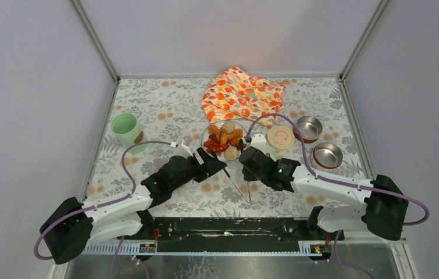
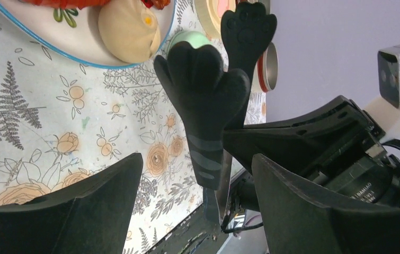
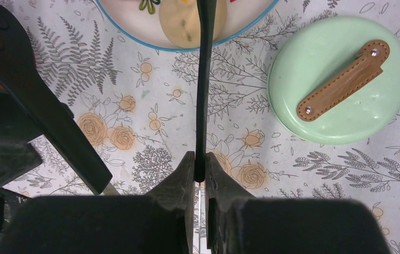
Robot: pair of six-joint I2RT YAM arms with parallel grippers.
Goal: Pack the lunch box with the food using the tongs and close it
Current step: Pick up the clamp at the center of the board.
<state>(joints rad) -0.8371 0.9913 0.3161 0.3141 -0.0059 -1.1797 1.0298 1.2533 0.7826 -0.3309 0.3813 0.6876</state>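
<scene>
The table wore a white cover point(image 1: 164, 110) printed with grey ferns and orange roses. Pale lilac-grey walls point(image 1: 222, 35) closed it in on three sides, with metal posts point(image 1: 96, 40) running up the back corners. My right gripper point(image 3: 200, 161) had its jaws pressed together on one thin arm of the tongs point(image 3: 205, 95), which reached out over the cover to the blue-rimmed plate point(image 2: 54, 37). My left gripper point(image 2: 197, 159) stood with jaws spread wide and the tongs' paw-shaped ends passing between them; I could not tell whether either finger touched. The food point(image 1: 224, 139), orange-red chunks and pale balls, lay on the plate at the middle of the table. The green lid point(image 3: 340, 84), with its brown strap, lay flat just right of the plate. The mint-green pot point(image 1: 125, 129) stood well off by the left wall. The cream lid point(image 1: 281, 138) and two steel bowls point(image 1: 308, 128) sat to the right. A crumpled orange flowered cloth point(image 1: 243, 93) lay behind the plate.
</scene>
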